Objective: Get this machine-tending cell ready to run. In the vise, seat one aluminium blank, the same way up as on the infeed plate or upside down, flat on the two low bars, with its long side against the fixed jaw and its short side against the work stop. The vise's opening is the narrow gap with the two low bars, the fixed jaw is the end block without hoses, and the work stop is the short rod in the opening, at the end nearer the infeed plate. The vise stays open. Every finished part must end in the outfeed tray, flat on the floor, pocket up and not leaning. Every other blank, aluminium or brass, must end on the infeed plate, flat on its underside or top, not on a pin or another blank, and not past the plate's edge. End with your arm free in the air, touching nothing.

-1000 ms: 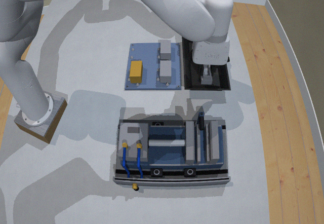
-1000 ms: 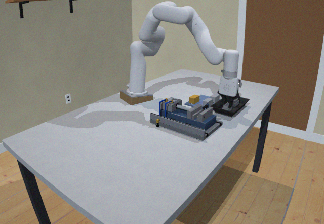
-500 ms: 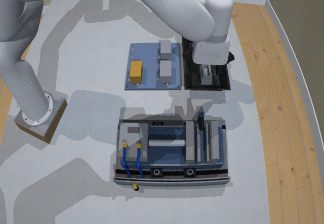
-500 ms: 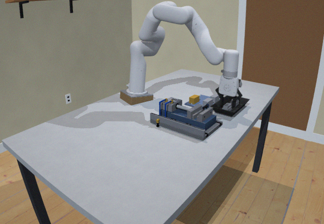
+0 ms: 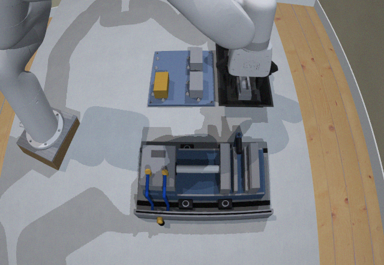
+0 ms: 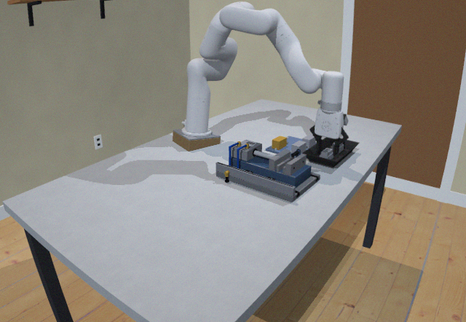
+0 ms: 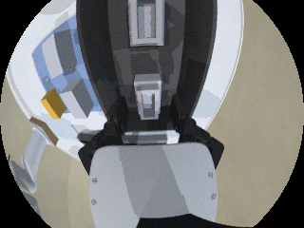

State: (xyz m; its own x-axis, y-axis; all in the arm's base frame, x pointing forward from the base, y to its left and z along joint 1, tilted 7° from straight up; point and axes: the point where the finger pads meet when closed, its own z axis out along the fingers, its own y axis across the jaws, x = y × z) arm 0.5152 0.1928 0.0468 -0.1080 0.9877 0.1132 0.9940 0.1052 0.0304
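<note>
Fingers open astride finished part (image 5: 244,89), hemmed by outfeed tray (image 5: 269,96) walls; vise (image 5: 255,171) opening unobstructed.

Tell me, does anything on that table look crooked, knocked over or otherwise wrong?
Nothing stands out. The brass blank and two aluminium blanks lie flat and square on the infeed plate. Two finished parts lie in line in the outfeed tray, under the open gripper. The vise opening holds nothing.
</note>
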